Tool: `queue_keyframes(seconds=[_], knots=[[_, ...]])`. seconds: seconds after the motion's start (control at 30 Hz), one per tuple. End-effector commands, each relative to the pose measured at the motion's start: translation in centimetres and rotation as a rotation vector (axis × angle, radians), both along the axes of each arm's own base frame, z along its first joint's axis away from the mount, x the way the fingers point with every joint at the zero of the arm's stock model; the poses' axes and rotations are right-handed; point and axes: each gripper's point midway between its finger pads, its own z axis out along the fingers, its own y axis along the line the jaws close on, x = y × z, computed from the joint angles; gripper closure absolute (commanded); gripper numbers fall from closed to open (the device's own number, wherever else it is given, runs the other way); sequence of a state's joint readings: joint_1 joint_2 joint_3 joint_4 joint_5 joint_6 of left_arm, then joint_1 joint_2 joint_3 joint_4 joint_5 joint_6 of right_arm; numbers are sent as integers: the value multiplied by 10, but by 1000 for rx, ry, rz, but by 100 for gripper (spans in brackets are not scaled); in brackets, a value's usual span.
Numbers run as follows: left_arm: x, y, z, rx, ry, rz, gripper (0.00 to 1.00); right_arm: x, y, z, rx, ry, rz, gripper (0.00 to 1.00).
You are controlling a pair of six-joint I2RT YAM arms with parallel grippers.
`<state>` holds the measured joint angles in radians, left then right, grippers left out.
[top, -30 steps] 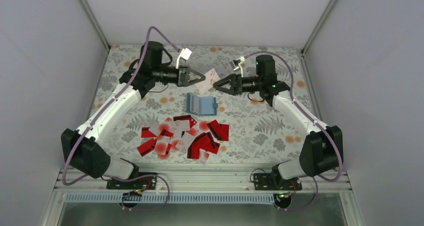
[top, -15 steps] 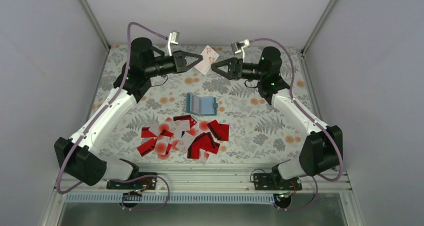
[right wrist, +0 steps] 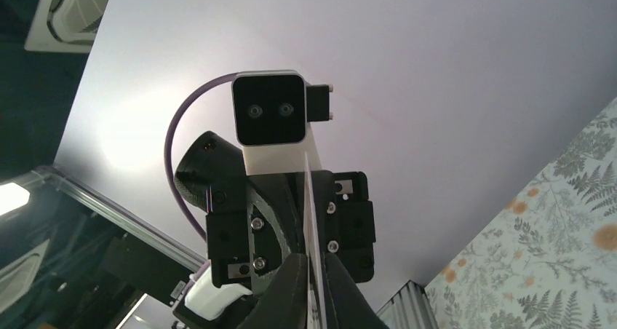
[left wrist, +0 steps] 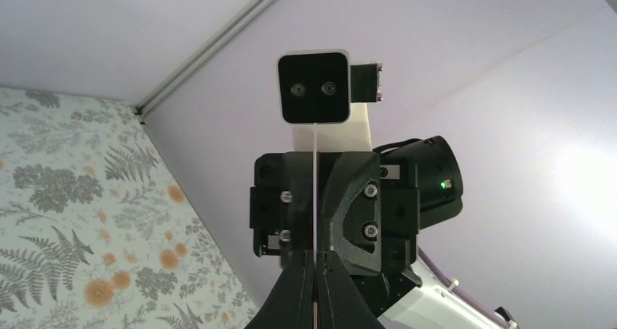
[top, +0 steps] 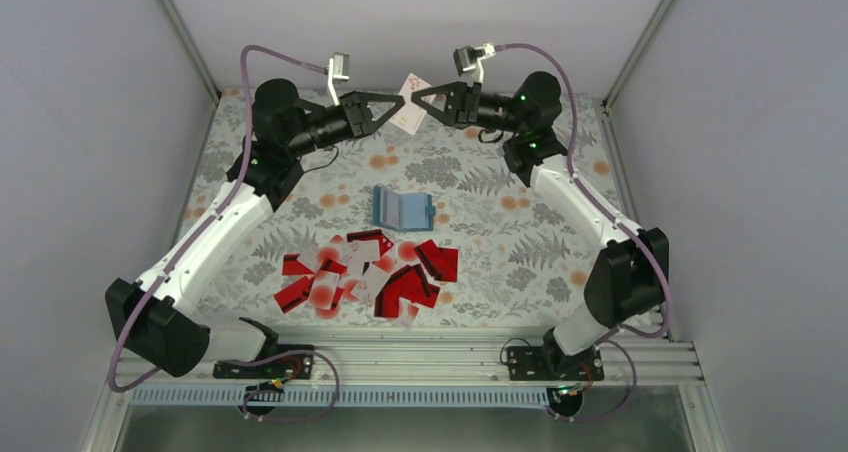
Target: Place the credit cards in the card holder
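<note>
Beyond the card holder [top: 402, 209], your left gripper [top: 398, 110] and right gripper [top: 417, 94] both clamp one white card [top: 408, 119] aloft; other credit cards [top: 370, 272] lie on its near side.

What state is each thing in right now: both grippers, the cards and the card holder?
left gripper: shut on a white card, raised.
right gripper: shut on that white card from the opposite side.
white card: held in the air between both grippers.
card holder: lying open on the table.
other credit cards: loose heap on the table, outside the holder.
</note>
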<state>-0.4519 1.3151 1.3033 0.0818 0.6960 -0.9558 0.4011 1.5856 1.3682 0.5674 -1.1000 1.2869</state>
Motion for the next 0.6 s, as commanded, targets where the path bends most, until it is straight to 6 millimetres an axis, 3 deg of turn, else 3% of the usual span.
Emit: queue_keyframes(seconds=[0.0,0.13,0.3,0.57], knots=[[-6,3,16,-49,-38,23,98,-5,5,24,43,-17,24,96],[-8,1,14,-28,-36,13,96,-1,8,18,21,11,38,96],[-13,1,10,60,-34,-4,84,-2,11,5,-30,33,63,96],[-29,-7,-5,100,-42,-126,83,-5,15,-23,-98,88,132,96]])
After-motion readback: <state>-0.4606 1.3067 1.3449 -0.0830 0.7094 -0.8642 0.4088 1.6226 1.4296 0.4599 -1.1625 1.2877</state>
